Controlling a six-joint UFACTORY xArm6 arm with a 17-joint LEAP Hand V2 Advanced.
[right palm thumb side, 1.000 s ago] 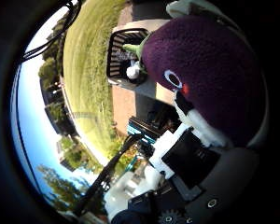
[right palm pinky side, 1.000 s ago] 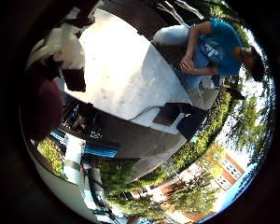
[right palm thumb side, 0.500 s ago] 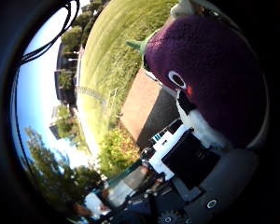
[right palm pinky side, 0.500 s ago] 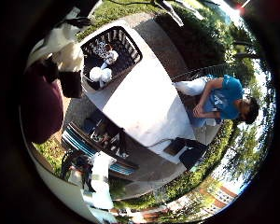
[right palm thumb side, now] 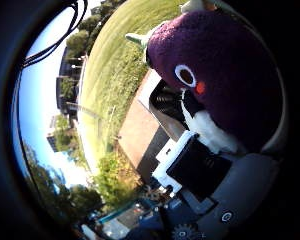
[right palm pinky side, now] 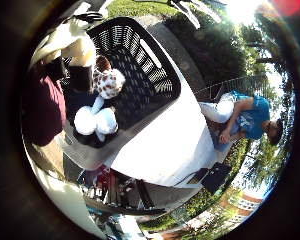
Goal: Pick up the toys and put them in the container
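Hand: the hand (right palm thumb side: 210, 175) shows white and black parts close against a purple plush toy (right palm thumb side: 225, 75); its fingers are curled round the toy, pinching it against the palm
Held toy: the purple plush toy fills much of the thumb side view, with a white-ringed eye and an orange spot; held up in the hand, above the container
Container: a black basket (right palm pinky side: 140, 70) with slotted walls stands at one end of the white table (right palm pinky side: 165, 150)
In the basket: a spotted giraffe toy (right palm pinky side: 109, 81) and a white plush toy (right palm pinky side: 95, 121) lie side by side on its floor
Around: grass (right palm thumb side: 110, 75) beyond the table
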